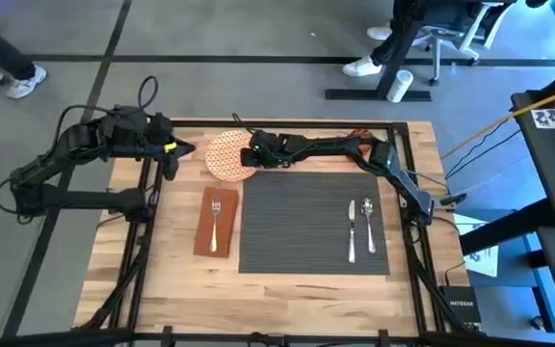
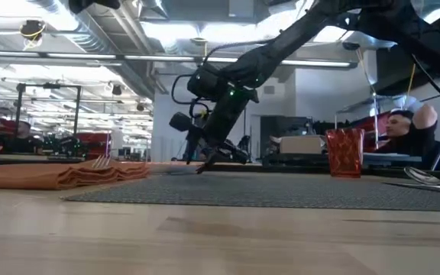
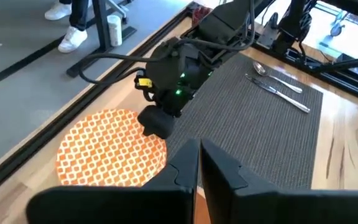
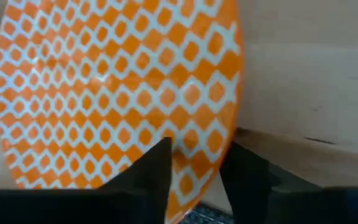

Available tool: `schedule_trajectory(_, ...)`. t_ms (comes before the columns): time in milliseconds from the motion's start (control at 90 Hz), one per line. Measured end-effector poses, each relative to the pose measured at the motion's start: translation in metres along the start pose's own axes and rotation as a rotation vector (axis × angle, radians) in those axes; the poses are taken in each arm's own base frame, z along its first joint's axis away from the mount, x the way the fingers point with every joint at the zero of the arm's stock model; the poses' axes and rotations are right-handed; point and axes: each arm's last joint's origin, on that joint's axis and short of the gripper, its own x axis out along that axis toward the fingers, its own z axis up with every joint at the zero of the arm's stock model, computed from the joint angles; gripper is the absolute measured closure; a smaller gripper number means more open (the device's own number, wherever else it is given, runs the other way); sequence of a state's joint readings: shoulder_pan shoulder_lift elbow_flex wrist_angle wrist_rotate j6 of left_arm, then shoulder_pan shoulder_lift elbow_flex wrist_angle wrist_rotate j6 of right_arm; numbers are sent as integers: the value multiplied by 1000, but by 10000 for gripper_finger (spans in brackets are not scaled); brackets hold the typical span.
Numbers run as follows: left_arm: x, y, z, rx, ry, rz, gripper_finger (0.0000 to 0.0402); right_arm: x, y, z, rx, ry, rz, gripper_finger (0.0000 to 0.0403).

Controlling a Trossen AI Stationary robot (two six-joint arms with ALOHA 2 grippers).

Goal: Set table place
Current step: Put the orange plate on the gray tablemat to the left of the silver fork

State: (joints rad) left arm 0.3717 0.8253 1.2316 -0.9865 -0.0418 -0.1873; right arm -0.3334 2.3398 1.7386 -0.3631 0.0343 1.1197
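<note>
The orange-patterned plate (image 1: 225, 154) (image 3: 104, 149) lies at the table's far edge, just left of the dark ribbed placemat (image 1: 311, 222). My right gripper (image 1: 251, 159) (image 3: 156, 123) reaches along the far edge and is open around the plate's rim. My left gripper (image 1: 173, 152) (image 3: 199, 163) hovers shut to the plate's left, holding nothing. A fork (image 1: 216, 220) rests on the brown napkin (image 1: 215, 222) left of the mat. A knife (image 1: 352, 231) and a spoon (image 1: 368, 220) lie on the mat's right part. The orange cup (image 2: 345, 153) stands at the far right. My right gripper is open at the plate's rim (image 4: 207, 155) on the side nearest the placemat, one finger (image 4: 157, 165) over the patterned face and the other at the outer edge. The fingers slant down from the table's right. The plate sits about level; whether it is lifted I cannot tell.
Black rails (image 1: 143, 226) run along the table's edges. The near part of the tabletop (image 1: 287, 299) is bare wood. People stand and sit beyond the far edge: shoes (image 1: 22, 82) and a seated person (image 2: 411, 130).
</note>
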Motion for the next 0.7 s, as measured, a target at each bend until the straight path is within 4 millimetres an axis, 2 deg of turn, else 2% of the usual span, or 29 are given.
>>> schedule_trajectory(144,3,0,-2,0,10,2,402,0,1,1,20,-11,18,373)
schedule_trajectory(211,6,1,-4,-2,22,4,402,0,3,3,21,-18,34,390)
schedule_trajectory(433,14,2,-11,-24,59,12,402,0,7,2,31,8,94,394)
schedule_trajectory(700,14,2,-11,-6,56,11,402,-21,17,7,28,18,139,402)
